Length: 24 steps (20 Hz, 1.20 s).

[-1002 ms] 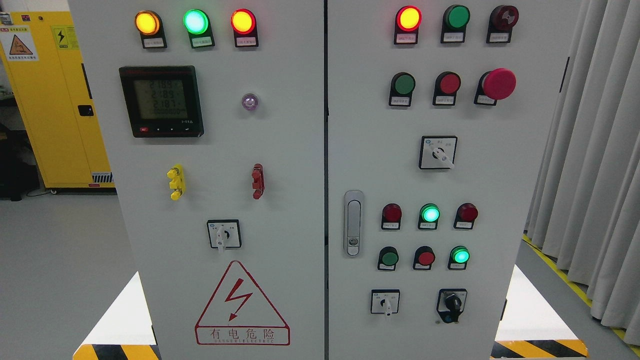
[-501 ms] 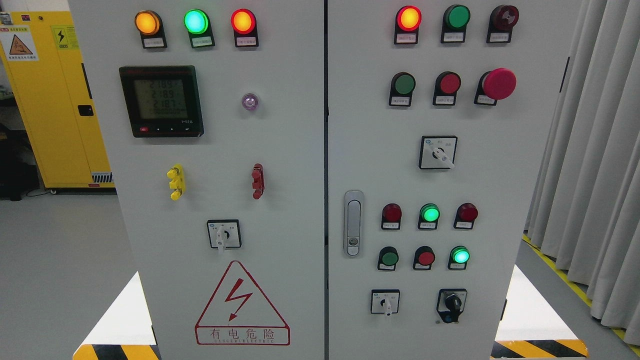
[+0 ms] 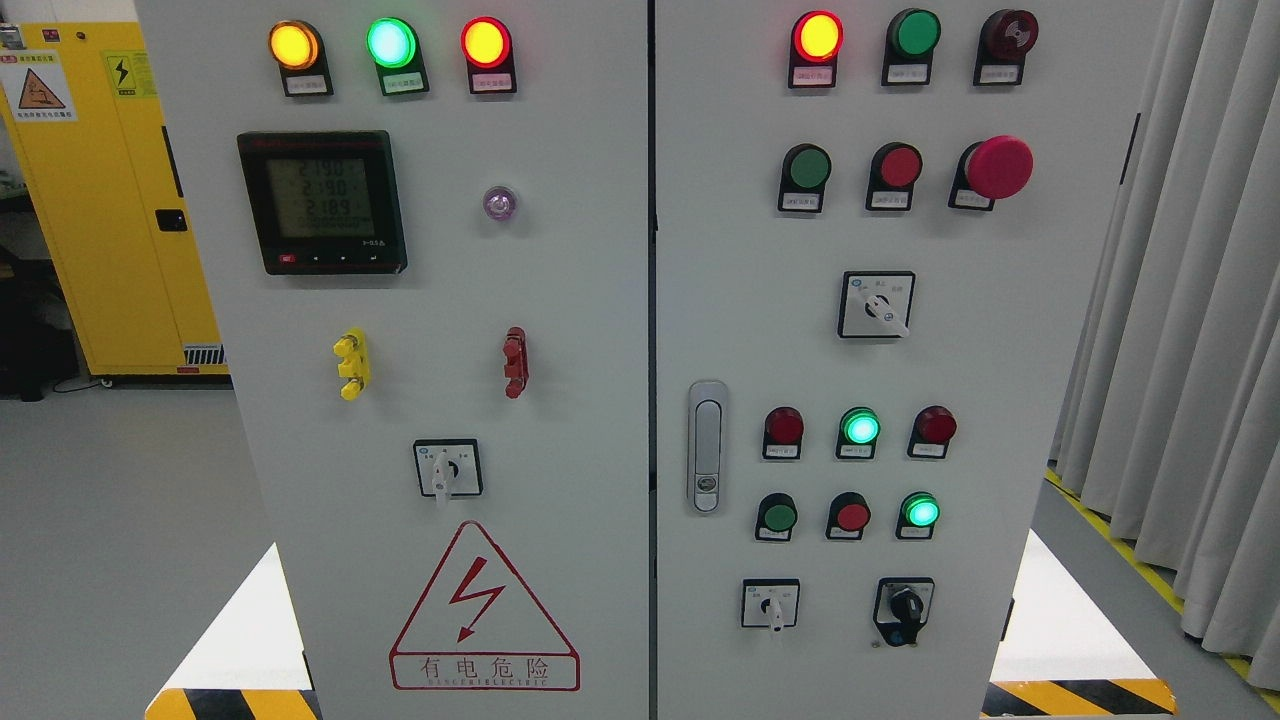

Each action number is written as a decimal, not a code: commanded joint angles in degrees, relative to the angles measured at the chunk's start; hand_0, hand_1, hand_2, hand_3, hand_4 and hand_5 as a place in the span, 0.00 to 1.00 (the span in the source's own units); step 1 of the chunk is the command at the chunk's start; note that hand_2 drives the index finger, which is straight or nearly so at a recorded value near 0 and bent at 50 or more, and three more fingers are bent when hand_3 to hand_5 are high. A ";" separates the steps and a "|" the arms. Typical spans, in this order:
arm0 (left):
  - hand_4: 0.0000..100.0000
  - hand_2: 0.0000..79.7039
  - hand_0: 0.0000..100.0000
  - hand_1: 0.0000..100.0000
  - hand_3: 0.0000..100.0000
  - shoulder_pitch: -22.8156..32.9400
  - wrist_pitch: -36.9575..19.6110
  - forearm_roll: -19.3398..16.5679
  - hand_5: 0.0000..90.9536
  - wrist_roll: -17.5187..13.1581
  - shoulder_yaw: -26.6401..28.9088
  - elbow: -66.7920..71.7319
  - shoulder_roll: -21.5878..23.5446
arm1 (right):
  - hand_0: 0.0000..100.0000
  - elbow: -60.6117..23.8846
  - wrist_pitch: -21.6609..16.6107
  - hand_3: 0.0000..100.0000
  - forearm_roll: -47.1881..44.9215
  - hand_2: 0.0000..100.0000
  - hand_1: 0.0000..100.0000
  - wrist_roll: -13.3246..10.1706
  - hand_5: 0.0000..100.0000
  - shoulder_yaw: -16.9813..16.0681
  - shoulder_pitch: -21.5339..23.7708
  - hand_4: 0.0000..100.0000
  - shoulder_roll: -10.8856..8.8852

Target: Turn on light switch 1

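A grey electrical cabinet (image 3: pixel 600 300) with two doors fills the head view. The right door carries a row of green (image 3: pixel 807 169) and red (image 3: pixel 899 166) push buttons beside a large red mushroom button (image 3: pixel 998 167). Lower down sit a dark green button (image 3: pixel 778 516), a red button (image 3: pixel 851 516) and a lit green button (image 3: pixel 920 512). Rotary switches show at the right door's middle (image 3: pixel 876 305), its bottom left (image 3: pixel 770 604) and bottom right (image 3: pixel 904 606), and on the left door (image 3: pixel 447 468). The label print is too small to tell which one is switch 1. Neither hand shows.
Lit lamps line the top of both doors: amber (image 3: pixel 293 45), green (image 3: pixel 391 43), red (image 3: pixel 486 43) and red (image 3: pixel 817 36). A digital meter (image 3: pixel 322 202) and a door handle (image 3: pixel 707 446) are on the panel. A yellow cabinet (image 3: pixel 100 200) stands back left, grey curtains (image 3: pixel 1190 300) hang right.
Only the meter's readout digits have changed in view; out of view, my left hand has risen.
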 commanded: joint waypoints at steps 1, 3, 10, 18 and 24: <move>0.83 0.73 0.11 0.61 0.87 -5.27 4.35 -3.39 0.85 2.79 -2.28 -5.02 -2.54 | 0.00 0.00 0.05 0.00 -1.67 0.04 0.50 0.04 0.00 0.00 -0.01 0.00 0.00; 0.83 0.73 0.11 0.61 0.87 -5.80 5.24 -4.36 0.85 3.06 -2.81 -5.02 -2.72 | 0.00 0.00 0.05 0.00 -1.67 0.04 0.50 0.04 0.00 0.00 -0.01 0.00 0.00; 0.84 0.74 0.11 0.62 0.88 -9.84 9.72 -6.65 0.88 5.26 -4.31 -4.93 -4.83 | 0.00 0.00 0.05 0.00 -1.67 0.04 0.50 0.04 0.00 0.00 -0.01 0.00 0.00; 0.85 0.74 0.10 0.62 0.88 -12.47 12.88 -6.74 0.88 6.13 -5.01 -4.93 -5.18 | 0.00 0.00 0.05 0.00 -1.67 0.04 0.50 -0.05 0.00 0.00 -0.01 0.00 0.00; 0.85 0.73 0.11 0.62 0.88 -14.41 15.35 -6.74 0.89 7.01 -5.01 -4.84 -5.35 | 0.00 0.00 0.05 0.00 -1.67 0.04 0.50 0.04 0.00 0.00 -0.01 0.00 0.00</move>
